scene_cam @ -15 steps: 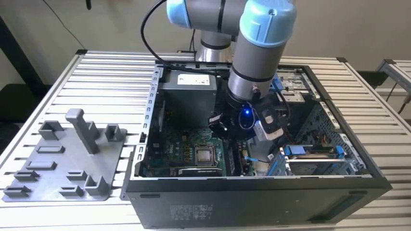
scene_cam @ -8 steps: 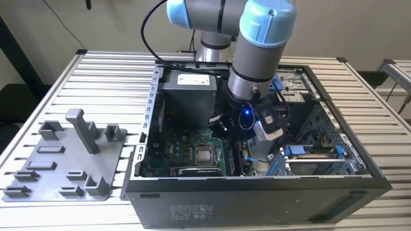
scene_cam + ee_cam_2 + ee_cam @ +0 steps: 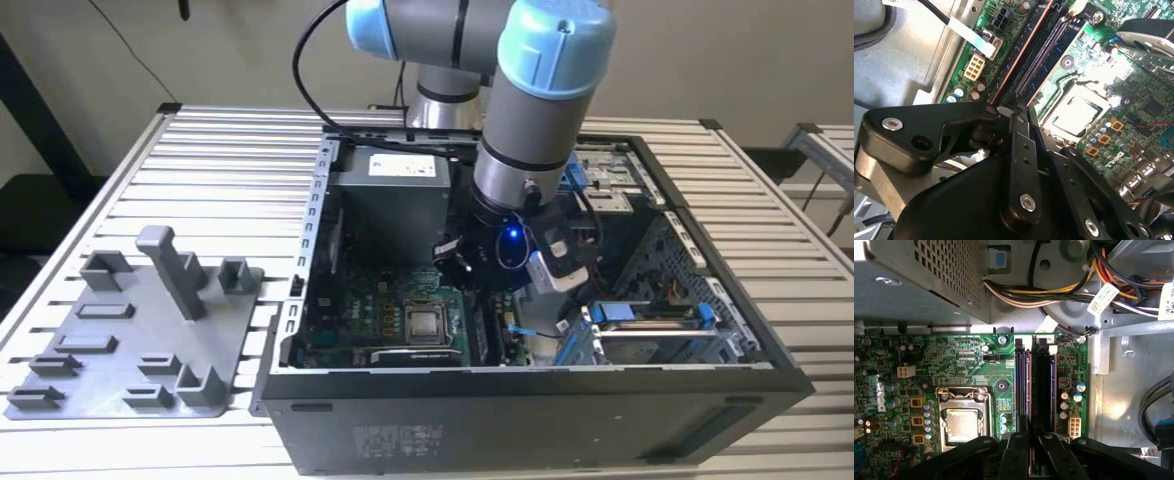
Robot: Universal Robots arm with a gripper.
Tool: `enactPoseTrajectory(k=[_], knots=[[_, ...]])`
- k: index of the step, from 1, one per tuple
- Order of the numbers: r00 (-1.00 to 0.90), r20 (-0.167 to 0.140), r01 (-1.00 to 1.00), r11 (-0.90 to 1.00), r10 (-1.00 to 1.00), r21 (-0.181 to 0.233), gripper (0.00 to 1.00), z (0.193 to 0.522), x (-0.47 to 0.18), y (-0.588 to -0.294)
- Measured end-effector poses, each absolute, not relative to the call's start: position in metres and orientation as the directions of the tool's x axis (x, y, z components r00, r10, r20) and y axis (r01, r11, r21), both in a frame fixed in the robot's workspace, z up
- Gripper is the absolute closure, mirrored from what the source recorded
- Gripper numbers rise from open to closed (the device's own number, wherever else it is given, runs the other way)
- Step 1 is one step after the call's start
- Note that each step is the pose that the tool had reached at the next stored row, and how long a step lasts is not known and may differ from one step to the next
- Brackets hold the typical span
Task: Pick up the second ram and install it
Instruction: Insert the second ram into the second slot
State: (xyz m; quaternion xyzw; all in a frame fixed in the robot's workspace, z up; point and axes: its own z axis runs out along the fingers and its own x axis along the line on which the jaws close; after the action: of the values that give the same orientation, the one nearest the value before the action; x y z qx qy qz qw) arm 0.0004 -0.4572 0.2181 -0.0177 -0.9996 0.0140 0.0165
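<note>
The arm is reaching down into the open computer case (image 3: pixel 534 390) on the slatted desk (image 3: pixel 214 180), with the gripper (image 3: pixel 514 300) low over the green motherboard (image 3: pixel 959 365). In the first wrist view the gripper (image 3: pixel 1029 440) sits right at the end of the memory slots (image 3: pixel 1041 385), beside the processor socket (image 3: pixel 963 417). In the second wrist view the fingers (image 3: pixel 1019 145) are drawn close together, pinching the thin edge of the second ram (image 3: pixel 1021 55), a dark strip standing on edge in line with the slots. I cannot tell whether it is fully seated. Out on the desk, at the exterior view's left, the grey tray (image 3: pixel 134 340) sits well apart from the case.
</note>
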Motion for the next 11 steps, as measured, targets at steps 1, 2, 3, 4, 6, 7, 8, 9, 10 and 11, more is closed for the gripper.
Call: enactPoseTrajectory(k=[1,2,3,4,6,7,8,9,10,11], knots=[[-0.999,0.032,0.033,0.999,0.034,-0.029,0.86,0.2181,0.0004,-0.4572],[-0.999,0.032,0.030,0.999,0.031,-0.029,0.86,0.2181,0.0003,-0.4572],[-0.999,0.031,0.027,0.999,0.028,-0.028,0.86,0.2181,0.0003,-0.4572],[-0.999,0.030,0.023,0.999,0.024,-0.028,0.86,0.2180,0.0004,-0.4572],[-0.999,0.030,0.020,0.999,0.021,-0.028,0.86,0.2180,0.0004,-0.4572],[-0.999,0.030,0.020,0.999,0.021,-0.028,0.86,0.2179,0.0004,-0.4572],[-0.999,0.030,0.020,0.999,0.020,-0.028,0.86,0.2176,0.0004,-0.4572],[-0.999,0.030,0.020,0.999,0.020,-0.028,0.86,0.2170,0.0004,-0.4571],[-0.999,0.030,0.019,0.999,0.020,-0.028,0.86,0.2163,0.0004,-0.4572],[-0.999,0.030,0.020,0.999,0.020,-0.028,0.86,0.2154,0.0003,-0.4572]])
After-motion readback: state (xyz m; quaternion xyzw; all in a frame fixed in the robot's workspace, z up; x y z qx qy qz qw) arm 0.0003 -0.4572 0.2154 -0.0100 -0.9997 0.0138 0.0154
